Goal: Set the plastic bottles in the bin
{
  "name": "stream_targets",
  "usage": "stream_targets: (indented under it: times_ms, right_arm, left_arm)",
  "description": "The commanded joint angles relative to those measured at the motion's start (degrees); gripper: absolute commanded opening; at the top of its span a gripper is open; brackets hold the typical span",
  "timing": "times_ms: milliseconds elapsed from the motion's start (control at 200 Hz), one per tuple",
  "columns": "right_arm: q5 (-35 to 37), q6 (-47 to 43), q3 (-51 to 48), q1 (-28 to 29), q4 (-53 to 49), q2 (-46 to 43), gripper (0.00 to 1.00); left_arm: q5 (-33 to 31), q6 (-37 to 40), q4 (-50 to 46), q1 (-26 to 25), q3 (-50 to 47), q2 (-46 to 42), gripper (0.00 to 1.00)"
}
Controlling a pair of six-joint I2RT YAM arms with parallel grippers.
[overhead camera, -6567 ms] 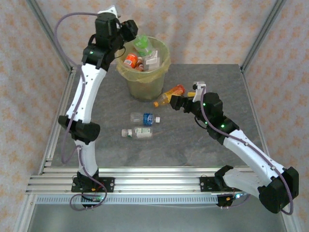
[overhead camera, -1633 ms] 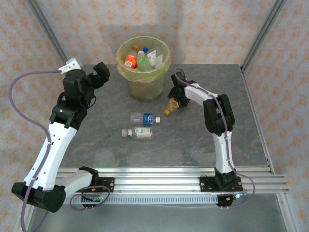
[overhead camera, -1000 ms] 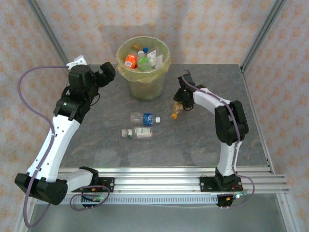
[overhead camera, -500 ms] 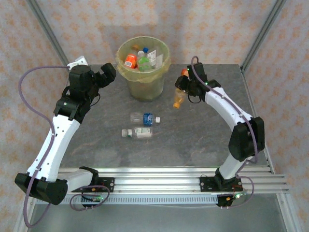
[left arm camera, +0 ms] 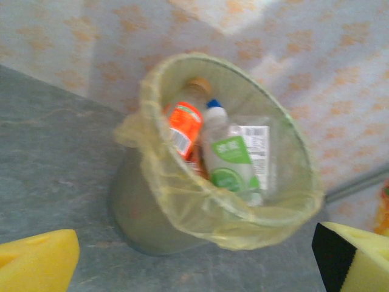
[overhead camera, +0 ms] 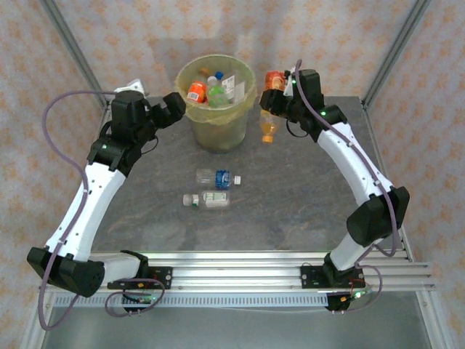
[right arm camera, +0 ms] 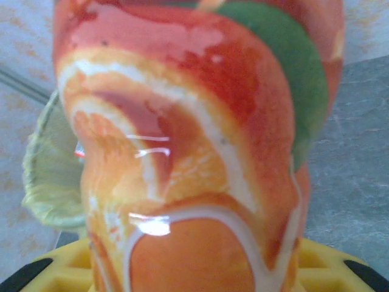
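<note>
Because it is thin clear plastic with a glossy wrap label, the orange bottle [overhead camera: 267,125] should be light, easy to dent and a bit slick. Best hold is across the labelled middle, firm but not crushing. It hangs in the air in the upper middle of the top view, roughly upright, just right of the bin [overhead camera: 218,132] and near rim height, not yet over the opening. In the right wrist view the label [right arm camera: 182,140] sits close to the lens, with yellow pads [right arm camera: 61,267] along the bottom edge and the bin rim at mid left.

The right gripper [overhead camera: 276,102] is clamped on the bottle's middle. The right arm reaches long from the lower right of the frame up to the bin, wrist turned toward it.

The bin already holds several bottles, among them an orange-labelled one [left arm camera: 184,131] and a green-labelled one [left arm camera: 228,164]. Two more bottles [overhead camera: 218,177] lie on the table [overhead camera: 305,211] at frame centre, side by side, well apart from both grippers.

The left gripper [overhead camera: 174,109] hovers just left of the bin. Its fingers are spread wide and hold nothing, and the arm arches up from the lower left.
</note>
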Motion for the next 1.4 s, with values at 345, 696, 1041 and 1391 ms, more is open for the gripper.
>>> stream_targets:
  times_ms: [345, 696, 1041, 1391]
  right_arm:
    - [-9.48, -12.44, -9.38, 4.88, 12.95, -12.03, 0.41]
    - [-11.92, -11.50, -9.78, 6.18, 15.36, -11.87, 0.40]
    - [-13.09, -11.30, -10.71, 7.14, 16.46, -12.43, 0.40]
    - [-13.26, -9.80, -11.54, 7.49, 19.09, -12.66, 0.40]
  left_arm:
    - [22.58, 2.41, -1.85, -9.92, 22.24, 14.10, 1.00]
    - [23.48, 1.62, -2.91, -15.35, 30.75, 21.97, 1.00]
    - [24.84, -1.02, -0.97, -15.47, 35.18, 26.69, 1.00]
    - [26.94, -2.02, -0.62, -15.61, 33.87, 26.90, 0.75]
